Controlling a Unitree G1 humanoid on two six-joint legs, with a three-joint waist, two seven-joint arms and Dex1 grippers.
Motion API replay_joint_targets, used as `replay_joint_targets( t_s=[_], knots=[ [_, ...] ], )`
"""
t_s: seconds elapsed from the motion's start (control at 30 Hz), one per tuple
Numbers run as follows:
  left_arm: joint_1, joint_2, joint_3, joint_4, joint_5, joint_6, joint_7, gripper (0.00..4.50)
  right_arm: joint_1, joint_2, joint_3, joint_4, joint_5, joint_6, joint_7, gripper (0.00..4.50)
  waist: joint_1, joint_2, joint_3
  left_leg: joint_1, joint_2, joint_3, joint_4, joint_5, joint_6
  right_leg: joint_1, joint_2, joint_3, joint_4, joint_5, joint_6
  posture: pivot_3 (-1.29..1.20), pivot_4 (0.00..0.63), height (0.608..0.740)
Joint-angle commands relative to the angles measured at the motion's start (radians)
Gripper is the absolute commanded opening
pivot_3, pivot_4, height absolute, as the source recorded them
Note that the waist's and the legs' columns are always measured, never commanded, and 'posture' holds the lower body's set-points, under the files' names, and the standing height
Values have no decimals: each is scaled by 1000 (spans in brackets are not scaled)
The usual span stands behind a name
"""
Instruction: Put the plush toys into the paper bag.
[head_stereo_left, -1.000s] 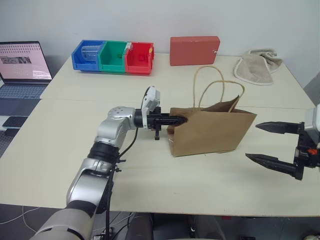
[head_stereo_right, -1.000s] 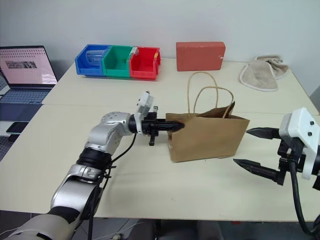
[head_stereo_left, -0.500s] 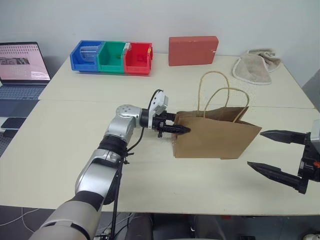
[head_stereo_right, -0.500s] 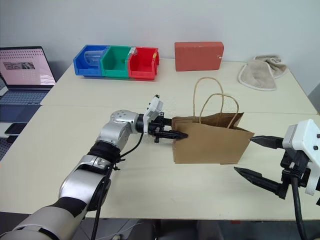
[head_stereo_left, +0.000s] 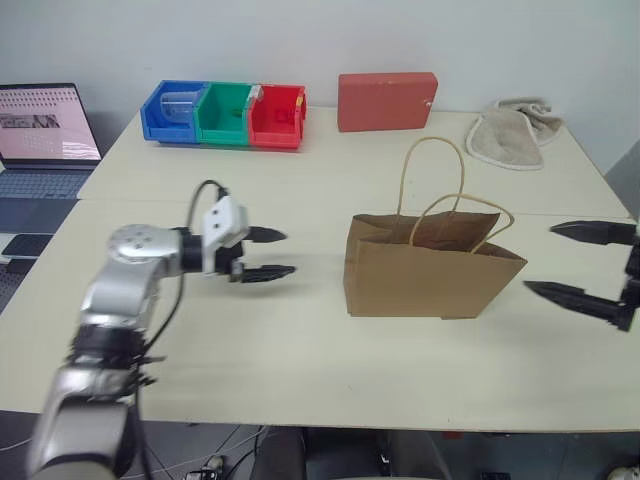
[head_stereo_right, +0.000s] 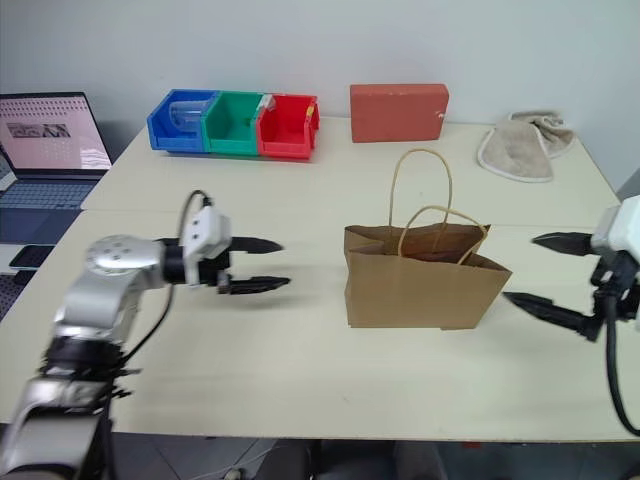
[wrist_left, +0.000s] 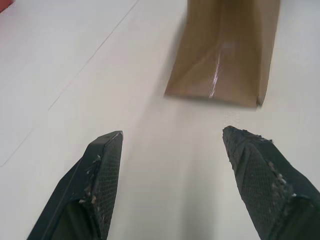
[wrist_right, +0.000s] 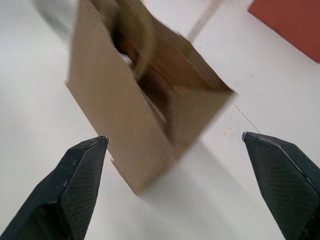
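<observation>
Moved: left tool (head_stereo_left: 268, 254) has pulled back from the bag's side, now well apart, fingers spread, empty.
Table (head_stereo_left: 300, 340): carries everything.
Paper bag (head_stereo_left: 430, 270): upright mid-table between both tools, long axis across, mouth up, handles raised.
Right tool (head_stereo_left: 590, 262): nearer the bag, fingers wide, empty.
Plush toys (wrist_right: 129, 54): orange and white glimpsed inside the bag.

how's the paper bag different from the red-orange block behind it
The paper bag is brown kraft with an open top and two thin loop handles; the red-orange block is a closed solid-looking slab with no handles. The bag stands mid-table between the two open grippers, the left gripper and the right gripper; the block sits at the table's far edge near the wall. Both stand upright on the table and have a boxy shape.
</observation>
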Motion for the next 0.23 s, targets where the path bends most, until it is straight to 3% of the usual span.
replay_joint_targets(
  t_s=[0.03, 0.23],
  knots=[
    [34, 63, 108, -115, -63, 76, 42, 3401, -27, -51, -3, 137, -79, -116, 129, 4500, 2, 0, 0, 0, 0, 0, 0, 0, 0, 0, 0, 0, 0, 0, 0, 0, 150, 740],
    [116, 132, 187, -189, -122, 157, 58, 3401, -89, -88, 61, 260, -126, -190, 225, 4500, -4, 0, 0, 1, 1, 1, 0, 0, 0, 0, 0, 0, 0, -2, -3, 0, 150, 740]
  ],
)
